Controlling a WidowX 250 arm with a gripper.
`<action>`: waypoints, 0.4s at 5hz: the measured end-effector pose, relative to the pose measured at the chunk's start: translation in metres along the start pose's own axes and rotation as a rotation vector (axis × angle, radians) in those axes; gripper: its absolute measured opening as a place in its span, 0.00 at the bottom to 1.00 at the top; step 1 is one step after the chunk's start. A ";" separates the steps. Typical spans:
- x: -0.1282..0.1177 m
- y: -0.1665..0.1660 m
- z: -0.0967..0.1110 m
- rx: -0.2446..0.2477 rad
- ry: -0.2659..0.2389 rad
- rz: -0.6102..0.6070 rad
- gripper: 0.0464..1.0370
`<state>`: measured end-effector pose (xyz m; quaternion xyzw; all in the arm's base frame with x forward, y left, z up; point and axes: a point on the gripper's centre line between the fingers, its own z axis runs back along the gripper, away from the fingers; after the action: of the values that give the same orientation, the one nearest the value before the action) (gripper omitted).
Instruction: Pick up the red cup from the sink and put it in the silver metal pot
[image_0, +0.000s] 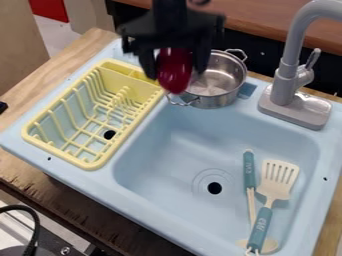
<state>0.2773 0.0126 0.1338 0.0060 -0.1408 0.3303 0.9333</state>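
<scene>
The gripper (175, 70) is at the far side, jaws closed around the sides of a dark red thing (174, 79), its lower end hanging free, probably for a secure grip. It is above the gap between the yellow rack (93, 164) at left and the metal pot (217, 100). In the sink (160, 170), the spatula (261, 227) crosses the spoon (249, 170), seemingly laid loose; their handles bear pale print, too small to read.

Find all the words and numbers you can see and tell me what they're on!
Pale writing on the blue-green handle of the slotted spatula: too small to read.
Pale writing on the blue-green handle of the other utensil: also too small to read.
I can't make out any words or numbers on the red thing, pot or faucet.
</scene>
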 end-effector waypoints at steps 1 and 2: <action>0.026 -0.016 -0.002 -0.008 -0.032 0.104 0.77; 0.043 -0.024 -0.020 0.026 -0.052 0.169 0.77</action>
<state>0.3288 0.0225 0.1281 0.0151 -0.1608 0.4093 0.8980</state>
